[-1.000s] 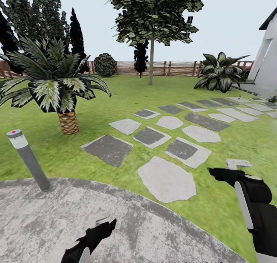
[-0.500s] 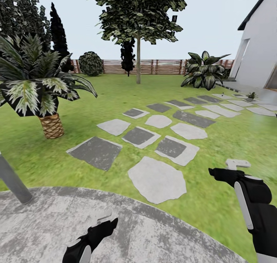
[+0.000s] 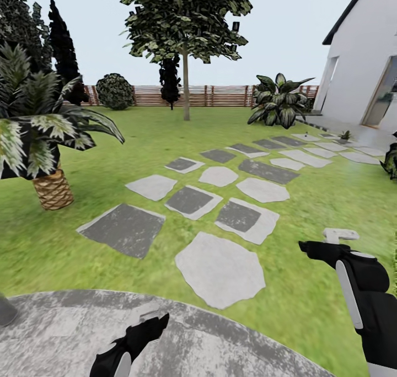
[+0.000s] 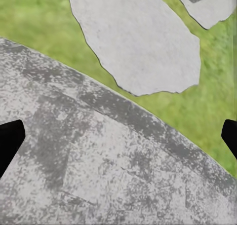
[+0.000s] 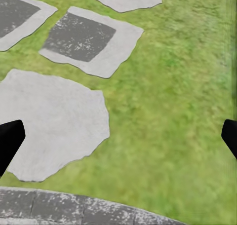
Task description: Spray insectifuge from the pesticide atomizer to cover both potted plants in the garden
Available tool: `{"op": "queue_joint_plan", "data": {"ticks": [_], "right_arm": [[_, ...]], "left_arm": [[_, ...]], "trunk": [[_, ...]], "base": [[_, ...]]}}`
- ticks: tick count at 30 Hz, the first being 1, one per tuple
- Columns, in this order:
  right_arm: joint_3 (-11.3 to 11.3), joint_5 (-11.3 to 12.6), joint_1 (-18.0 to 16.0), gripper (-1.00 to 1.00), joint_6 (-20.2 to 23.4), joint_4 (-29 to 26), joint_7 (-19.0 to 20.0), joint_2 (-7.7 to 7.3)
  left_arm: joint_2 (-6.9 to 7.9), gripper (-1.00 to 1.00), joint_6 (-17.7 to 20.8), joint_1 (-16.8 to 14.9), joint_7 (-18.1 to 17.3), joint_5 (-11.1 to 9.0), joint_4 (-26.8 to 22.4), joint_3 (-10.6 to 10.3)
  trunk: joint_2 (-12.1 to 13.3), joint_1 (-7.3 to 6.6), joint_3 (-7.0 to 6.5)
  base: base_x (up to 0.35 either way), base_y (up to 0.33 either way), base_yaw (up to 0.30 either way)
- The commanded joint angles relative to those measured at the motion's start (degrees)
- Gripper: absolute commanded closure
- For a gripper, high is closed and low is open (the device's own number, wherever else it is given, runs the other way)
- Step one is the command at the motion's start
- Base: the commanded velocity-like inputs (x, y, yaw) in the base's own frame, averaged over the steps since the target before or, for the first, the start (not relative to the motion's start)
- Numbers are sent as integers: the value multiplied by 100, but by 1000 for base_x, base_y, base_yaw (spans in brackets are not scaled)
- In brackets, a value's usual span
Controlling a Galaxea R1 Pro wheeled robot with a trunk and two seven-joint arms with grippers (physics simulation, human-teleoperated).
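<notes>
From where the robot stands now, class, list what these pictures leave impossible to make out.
- Bollard lamp: cut off by the head view's left edge, just its base showing.
- Small potted plant far down the stepping stones: too small to check for specks.
- Dark bush: cropped by the head view's right edge.

a round patio (image 3: pixel 66 333) is seen nearest, with lawn (image 3: pixel 309 200) beyond it. stepping stones (image 3: pixel 220 269) are laid from the patio's edge away to the right, toward a house (image 3: pixel 364 52). a palm (image 3: pixel 38 140) stands at the left. a fence (image 3: pixel 220 96) is set behind a tree (image 3: pixel 184 13). what may be a potted plant (image 3: pixel 345 135) sits by the far stones.
</notes>
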State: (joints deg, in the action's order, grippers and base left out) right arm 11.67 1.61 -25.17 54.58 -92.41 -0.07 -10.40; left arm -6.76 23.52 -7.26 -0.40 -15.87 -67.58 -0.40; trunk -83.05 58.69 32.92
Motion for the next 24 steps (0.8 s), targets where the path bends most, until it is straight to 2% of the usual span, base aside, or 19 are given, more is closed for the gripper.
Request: {"op": "queue_joint_plan", "data": {"ticks": [1, 16, 19, 22, 24], "right_arm": [[2, 15, -5, -100, 27, -5, 0, -1], [2, 15, -12, -100, 47, -5, 5, -6], [10, 54, -20, -100, 92, -5, 50, -19], [2, 161, -4, -100, 117, -5, 334, -38], [-9, 227, 10, -100, 231, -5, 703, -30]], "left_arm": [[-1, -100, 30, -2, -4, -30, -5, 5], [-6, -100, 34, -13, -12, -46, 22, 19], [-9, -100, 162, -107, 2, -45, 19, 40], [-6, -100, 366, -318, 48, -25, 20, 44], [-6, -100, 581, -585, 155, -26, 56, 51]], "trunk": [[-3, 3, 6], [-3, 3, 6], [-3, 3, 6], [-3, 3, 6], [-3, 3, 6]], "base": [[340, 133, -260], [333, 170, -268], [323, 197, -67], [323, 191, -35], [323, 184, -16]]}}
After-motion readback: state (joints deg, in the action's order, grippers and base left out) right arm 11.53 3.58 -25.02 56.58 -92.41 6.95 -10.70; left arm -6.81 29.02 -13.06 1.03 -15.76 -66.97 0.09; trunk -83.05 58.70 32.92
